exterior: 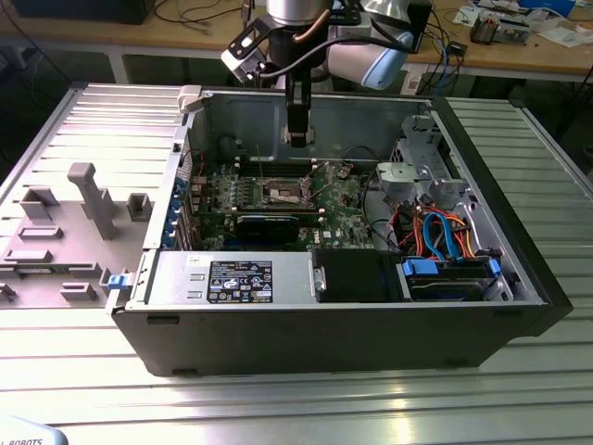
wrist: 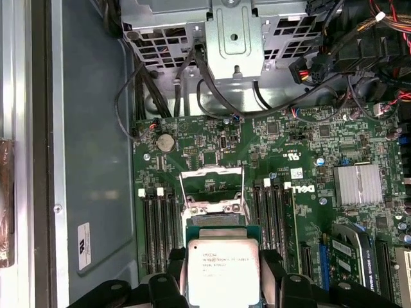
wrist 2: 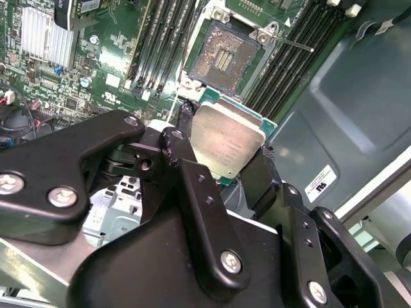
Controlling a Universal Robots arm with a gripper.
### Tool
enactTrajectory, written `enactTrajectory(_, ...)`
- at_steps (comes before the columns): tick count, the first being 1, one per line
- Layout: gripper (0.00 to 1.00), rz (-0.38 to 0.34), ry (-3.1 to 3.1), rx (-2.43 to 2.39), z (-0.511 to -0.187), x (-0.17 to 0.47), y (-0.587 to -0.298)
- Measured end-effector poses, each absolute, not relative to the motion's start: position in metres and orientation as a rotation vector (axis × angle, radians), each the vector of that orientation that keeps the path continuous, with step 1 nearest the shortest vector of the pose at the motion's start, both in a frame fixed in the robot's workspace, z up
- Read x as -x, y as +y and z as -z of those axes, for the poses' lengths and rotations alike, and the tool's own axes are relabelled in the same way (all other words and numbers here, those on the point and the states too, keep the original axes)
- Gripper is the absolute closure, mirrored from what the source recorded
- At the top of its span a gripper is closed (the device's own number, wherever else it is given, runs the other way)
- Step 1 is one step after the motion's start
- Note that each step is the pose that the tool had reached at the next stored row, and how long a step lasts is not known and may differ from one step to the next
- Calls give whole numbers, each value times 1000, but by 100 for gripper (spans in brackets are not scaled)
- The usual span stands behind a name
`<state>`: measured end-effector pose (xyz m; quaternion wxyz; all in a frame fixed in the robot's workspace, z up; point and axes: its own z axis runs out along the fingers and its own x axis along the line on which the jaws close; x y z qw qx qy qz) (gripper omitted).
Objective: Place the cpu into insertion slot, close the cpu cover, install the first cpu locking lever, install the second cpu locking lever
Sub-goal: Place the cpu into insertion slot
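My gripper (exterior: 295,137) hangs over the green board inside the open computer case. It is shut on the cpu (wrist 2: 228,142), a flat square chip with a dull silver top, held by two opposite edges between the black fingers (wrist 2: 185,125). In the first wrist view the cpu (wrist: 223,273) covers the near part of the insertion slot (wrist: 213,218). The slot (wrist 2: 221,59) lies uncovered, its dark centre showing, a short way ahead of the chip. The cpu cover (wrist: 212,186) stands swung up, a thin silver frame. One thin locking lever (wrist 2: 290,43) sticks out beside the slot.
Black memory slots (wrist: 160,231) flank the socket on both sides. A silver heatsink (wrist: 358,185) and a graphics card (exterior: 269,224) sit nearby. A drive cage (exterior: 417,171) with orange and blue cables (exterior: 445,236) fills the exterior view's right. The case's grey wall (wrist: 90,160) runs alongside the board.
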<state>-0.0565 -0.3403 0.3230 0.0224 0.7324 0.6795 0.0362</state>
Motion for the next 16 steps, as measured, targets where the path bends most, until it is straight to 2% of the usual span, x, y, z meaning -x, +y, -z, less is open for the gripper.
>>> enactTrajectory(16,46,-112,2105,-2269,-307,57,-340)
